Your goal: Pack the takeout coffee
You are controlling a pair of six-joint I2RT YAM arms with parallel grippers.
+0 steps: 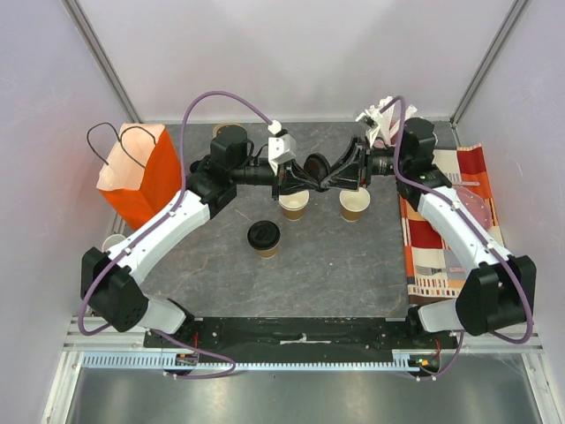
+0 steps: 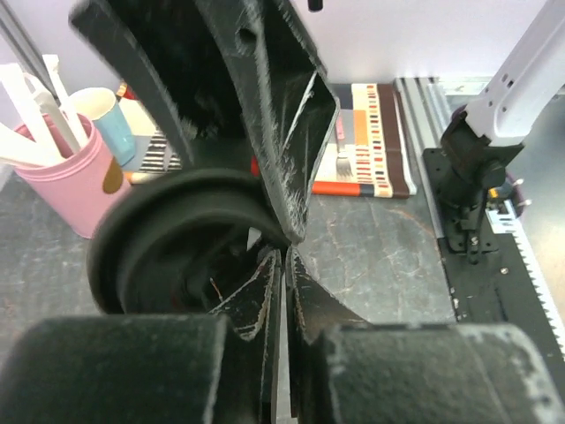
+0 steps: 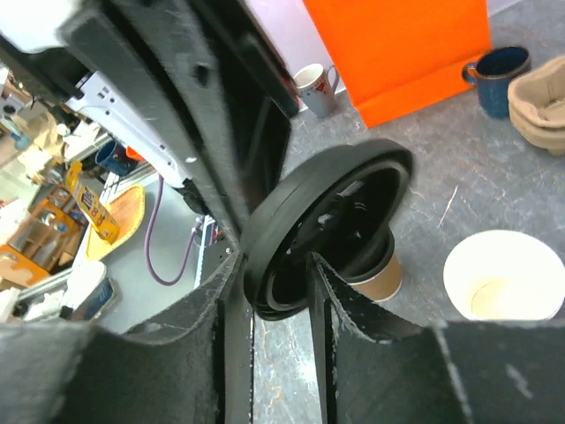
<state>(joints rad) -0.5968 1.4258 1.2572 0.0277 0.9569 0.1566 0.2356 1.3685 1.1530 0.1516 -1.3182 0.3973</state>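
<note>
Lidding: black lid (image 3: 340, 221) pinched in my left tool (image 2: 282, 291), grip of right tool (image 3: 275, 327) unclear; I judged seating it on the open cup (image 1: 294, 203) at its 7 o'clock came next.

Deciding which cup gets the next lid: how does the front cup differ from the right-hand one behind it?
The front cup wears a black lid; the right-hand cup is open, showing cream inside. The front cup stands alone; the right-hand cup sits farther back, beside another open cup. Both are brown kraft cups, upright on the table.
</note>
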